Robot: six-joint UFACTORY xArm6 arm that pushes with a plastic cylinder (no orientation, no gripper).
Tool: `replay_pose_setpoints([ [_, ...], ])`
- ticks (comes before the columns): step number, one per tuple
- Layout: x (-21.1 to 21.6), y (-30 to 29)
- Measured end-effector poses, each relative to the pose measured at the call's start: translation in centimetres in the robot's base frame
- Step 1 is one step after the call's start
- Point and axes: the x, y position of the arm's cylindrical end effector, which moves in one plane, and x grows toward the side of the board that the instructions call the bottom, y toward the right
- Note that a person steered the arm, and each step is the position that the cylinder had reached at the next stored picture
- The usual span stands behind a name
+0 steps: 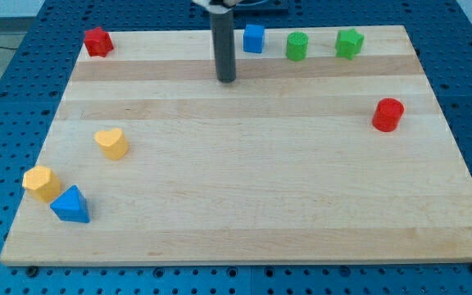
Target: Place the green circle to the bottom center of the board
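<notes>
The green circle (297,46), a short green cylinder, stands near the view's top edge of the wooden board (244,221), right of centre. My tip (225,79) is moving across the board below and to the left of it, well apart, with the blue block (254,38) between them along the top. A green star-like block (349,43) stands just right of the green circle.
A red block (97,41) sits at the top left corner. A red cylinder (388,115) is at the right. A yellow heart (111,142), a yellow block (41,182) and a blue triangle (71,205) lie at the left, the last two touching.
</notes>
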Motion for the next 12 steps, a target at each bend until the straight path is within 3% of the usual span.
replay_pose_setpoints([
  [3, -9.2, 10.0],
  [6, 6.1, 11.1],
  [7, 8.7, 11.5],
  [8, 16.3, 10.6],
  [10, 20.5, 13.3],
  [11, 27.5, 12.3],
  [12, 30.6, 9.2],
])
